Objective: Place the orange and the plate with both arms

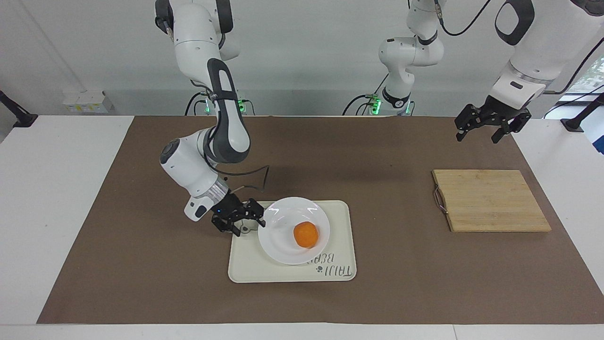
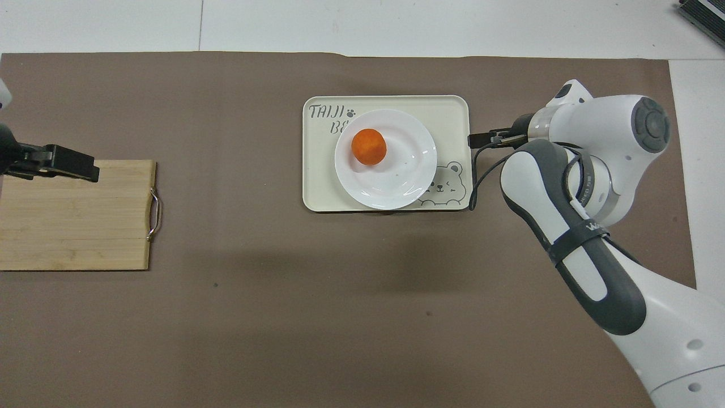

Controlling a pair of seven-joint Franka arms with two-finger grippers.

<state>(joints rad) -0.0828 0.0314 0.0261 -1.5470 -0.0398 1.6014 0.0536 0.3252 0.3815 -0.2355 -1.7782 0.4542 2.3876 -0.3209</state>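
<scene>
The orange (image 1: 305, 234) (image 2: 369, 147) rests on the white plate (image 1: 282, 215) (image 2: 399, 178). The plate lies flat on the cream bear-print tray (image 1: 245, 267) (image 2: 450, 110). My right gripper (image 1: 249, 225) (image 2: 474, 137) hangs low and open at the tray's edge toward the right arm's end of the table. It is just clear of the plate's rim and holds nothing. My left gripper (image 1: 476, 138) (image 2: 73, 164) waits open and empty in the air over the wooden cutting board (image 1: 490, 200) (image 2: 73, 221).
A brown mat (image 1: 368, 156) (image 2: 255, 294) covers the table under everything. The cutting board, with a metal handle (image 1: 440, 198) (image 2: 154, 214) on its tray-facing side, lies toward the left arm's end. The left arm's base stands at the robots' edge.
</scene>
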